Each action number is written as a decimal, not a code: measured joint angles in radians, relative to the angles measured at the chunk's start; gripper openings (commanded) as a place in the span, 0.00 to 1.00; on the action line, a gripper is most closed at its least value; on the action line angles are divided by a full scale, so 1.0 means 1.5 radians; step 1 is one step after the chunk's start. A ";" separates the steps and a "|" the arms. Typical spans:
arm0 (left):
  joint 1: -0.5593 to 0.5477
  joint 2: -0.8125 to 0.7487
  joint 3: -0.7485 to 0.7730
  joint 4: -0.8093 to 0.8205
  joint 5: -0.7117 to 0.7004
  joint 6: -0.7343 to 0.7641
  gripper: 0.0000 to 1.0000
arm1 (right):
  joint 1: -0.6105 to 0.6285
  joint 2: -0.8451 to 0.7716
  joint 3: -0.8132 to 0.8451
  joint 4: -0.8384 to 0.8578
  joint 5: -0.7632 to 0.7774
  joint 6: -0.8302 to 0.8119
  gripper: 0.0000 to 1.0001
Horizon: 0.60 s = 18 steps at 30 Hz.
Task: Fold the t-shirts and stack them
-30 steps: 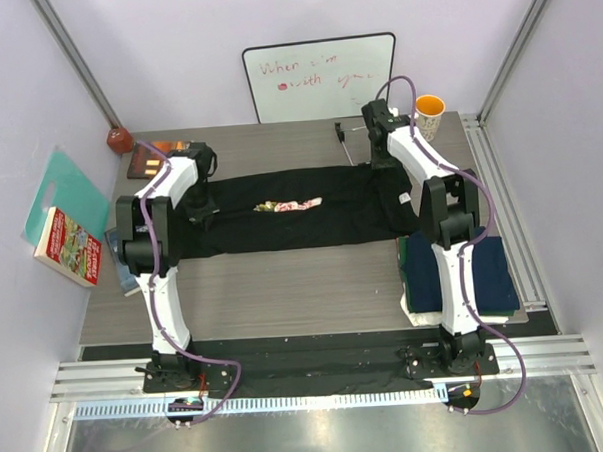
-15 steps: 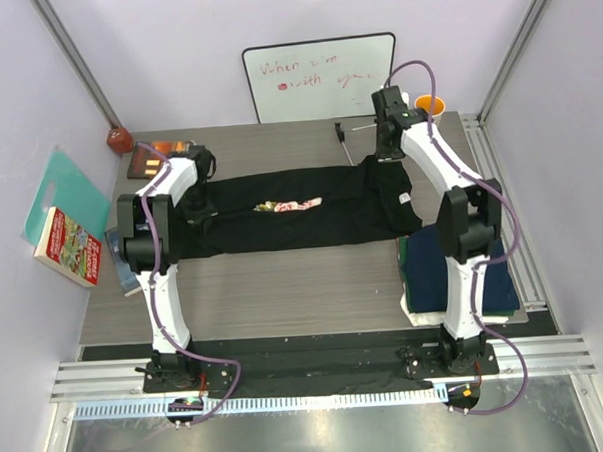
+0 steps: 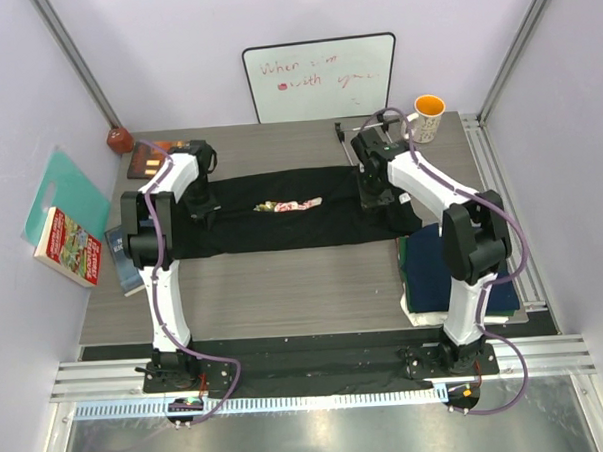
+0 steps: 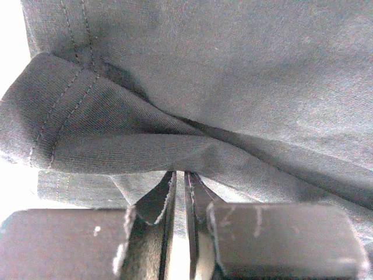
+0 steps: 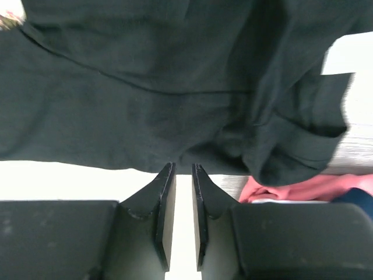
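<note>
A large black t-shirt, folded into a long band, lies across the table with a strip of floral print showing on top. My left gripper is at its left end, shut on a fold of the black cloth; its tips pinch the fabric. Over the shirt's right part hangs my right gripper. Its jaws stand a narrow gap apart at the cloth's edge, with nothing between them. Folded navy, green and white t-shirts are stacked at the right front, partly hidden by the right arm.
A whiteboard leans on the back wall, with an orange-rimmed cup beside it. Books and a teal board lean at the left; another book lies at the back left. Pink cloth shows by the stack.
My right arm has swung from the back right corner forward and left, down over the shirt's right part, and its jaws have narrowed. The left gripper holds the cloth as before.
</note>
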 measured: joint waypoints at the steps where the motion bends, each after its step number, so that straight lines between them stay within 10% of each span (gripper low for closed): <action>1: 0.000 0.000 0.000 -0.001 0.001 0.000 0.10 | 0.003 0.009 -0.004 -0.003 -0.001 0.000 0.20; 18: 0.000 -0.016 -0.042 -0.003 0.001 0.004 0.09 | -0.044 0.108 -0.008 -0.036 0.127 0.010 0.15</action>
